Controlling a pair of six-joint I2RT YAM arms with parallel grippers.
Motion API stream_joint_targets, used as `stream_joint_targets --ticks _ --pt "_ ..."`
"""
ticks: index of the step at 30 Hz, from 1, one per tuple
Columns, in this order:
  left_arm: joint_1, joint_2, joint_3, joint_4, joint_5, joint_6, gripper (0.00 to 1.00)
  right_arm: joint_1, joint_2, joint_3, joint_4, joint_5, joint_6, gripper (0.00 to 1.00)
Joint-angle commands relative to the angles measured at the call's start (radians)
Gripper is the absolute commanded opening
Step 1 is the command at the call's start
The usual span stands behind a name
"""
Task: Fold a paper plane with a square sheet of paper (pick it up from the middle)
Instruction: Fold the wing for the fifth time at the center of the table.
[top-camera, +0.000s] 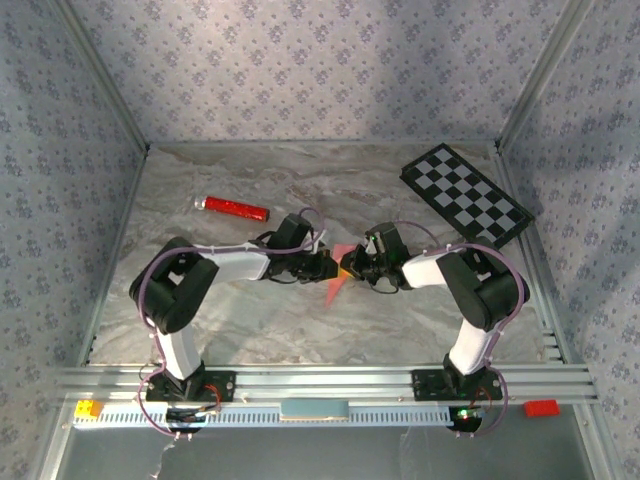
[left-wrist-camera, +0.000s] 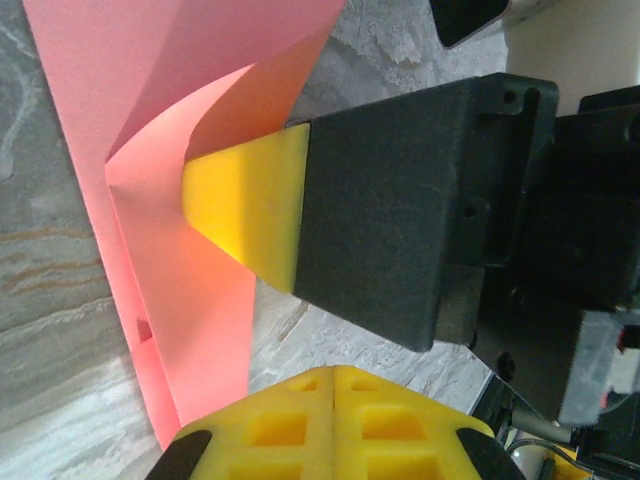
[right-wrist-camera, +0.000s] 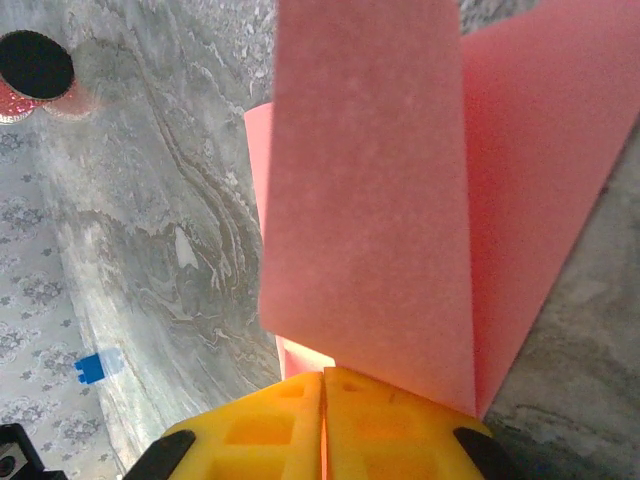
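The left arm (top-camera: 180, 290) and right arm (top-camera: 485, 290) rise from the bottom of the top view, elbows flared outward, forearms reaching inward to meet at frame centre. The left claw (left-wrist-camera: 333, 378) is closed, fingertips pressed together. The right claw (right-wrist-camera: 323, 380), facing it nearly tip to tip, pinches the square sheet of paper (right-wrist-camera: 370, 200).

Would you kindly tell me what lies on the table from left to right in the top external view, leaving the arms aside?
red cylinder → pink sheet of paper → checkerboard
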Motion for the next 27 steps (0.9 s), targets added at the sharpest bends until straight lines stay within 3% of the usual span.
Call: stream_joint_targets --ticks 1,20,27 --pt "-0.012 0.028 0.039 0.014 0.006 0.003 0.0 0.011 0.055 -0.05 -0.135 0.084 0.007 0.1" --pt "-0.024 0.141 0.053 -0.146 -0.092 0.059 0.0 0.002 0.026 -0.041 -0.135 0.077 0.0 0.11" --pt "-0.025 0.141 -0.034 -0.131 -0.095 0.058 0.0 -0.066 -0.07 0.002 -0.193 0.044 -0.083 0.13"
